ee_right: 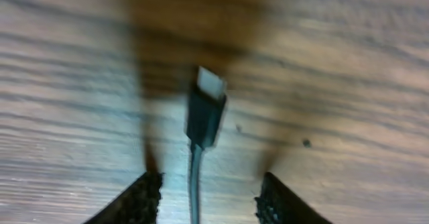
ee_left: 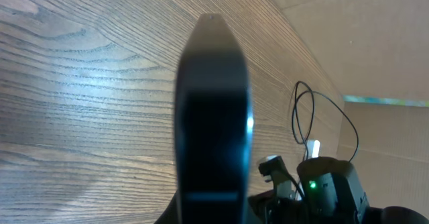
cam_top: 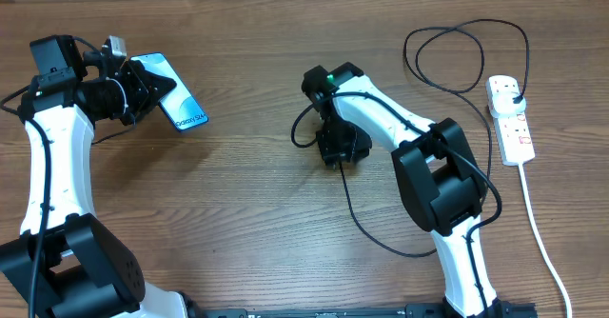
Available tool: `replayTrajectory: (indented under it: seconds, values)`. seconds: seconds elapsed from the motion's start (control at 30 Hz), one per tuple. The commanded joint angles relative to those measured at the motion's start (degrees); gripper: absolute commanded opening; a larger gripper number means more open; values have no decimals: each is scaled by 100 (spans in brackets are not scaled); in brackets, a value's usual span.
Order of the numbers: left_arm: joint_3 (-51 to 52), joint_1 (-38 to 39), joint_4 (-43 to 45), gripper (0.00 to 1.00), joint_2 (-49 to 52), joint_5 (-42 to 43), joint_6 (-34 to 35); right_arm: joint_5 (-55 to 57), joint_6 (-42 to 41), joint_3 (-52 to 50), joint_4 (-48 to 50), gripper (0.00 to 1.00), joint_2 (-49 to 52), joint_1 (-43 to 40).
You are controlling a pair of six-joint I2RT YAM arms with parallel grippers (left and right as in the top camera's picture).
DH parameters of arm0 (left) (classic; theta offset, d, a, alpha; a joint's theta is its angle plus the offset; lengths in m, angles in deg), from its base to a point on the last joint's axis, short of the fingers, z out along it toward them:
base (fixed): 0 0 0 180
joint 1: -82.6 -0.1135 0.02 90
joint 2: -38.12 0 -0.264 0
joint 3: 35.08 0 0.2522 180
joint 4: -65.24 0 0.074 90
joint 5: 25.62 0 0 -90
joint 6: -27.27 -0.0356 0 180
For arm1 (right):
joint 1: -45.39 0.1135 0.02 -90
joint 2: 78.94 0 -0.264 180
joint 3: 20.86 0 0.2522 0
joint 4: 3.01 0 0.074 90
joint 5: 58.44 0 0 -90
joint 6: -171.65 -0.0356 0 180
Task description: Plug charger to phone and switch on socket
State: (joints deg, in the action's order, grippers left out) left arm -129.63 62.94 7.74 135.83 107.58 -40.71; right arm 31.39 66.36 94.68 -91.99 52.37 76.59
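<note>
The phone, slim with a light blue screen, is lifted off the table at the upper left, and my left gripper is shut on its near end. The left wrist view shows the phone edge-on as a dark blurred slab. My right gripper hangs low over the table's middle, open. Between its fingers lies the charger's thin black cable, untouched, its small plug tip pointing away. The charger cable loops back to a white plug head in the white socket at the right.
The socket's thick white cord runs down toward the front right edge. Slack charger cable curves across the wood in front of the right arm's base. A cardboard wall stands behind the table.
</note>
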Motion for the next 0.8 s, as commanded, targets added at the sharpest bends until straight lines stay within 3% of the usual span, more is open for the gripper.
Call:
replayTrajectory:
  seconds: [0.0,0.07,0.23,0.4,0.63,0.77]
  values:
    - [-79,-55,24,4,-236,118,-146,-254,-72,-42,234,41,-37,-160]
    - [-79,-55,22,4,-236,120,-146,-251,-76,-42,284,34,-37,-229]
    - [-79,-57,26,4,-236,118,-149,-254,-74,-48,372,30,-37,-299]
    - [-79,-57,24,4,-236,118,-149,-271,-76,-48,339,16,-37,-278]
    - [-79,-55,22,4,-236,125,-149,-299,-90,-59,387,21,-37,-229]
    - [-79,-57,24,4,-236,122,-149,-413,-101,-168,577,18,-37,-227]
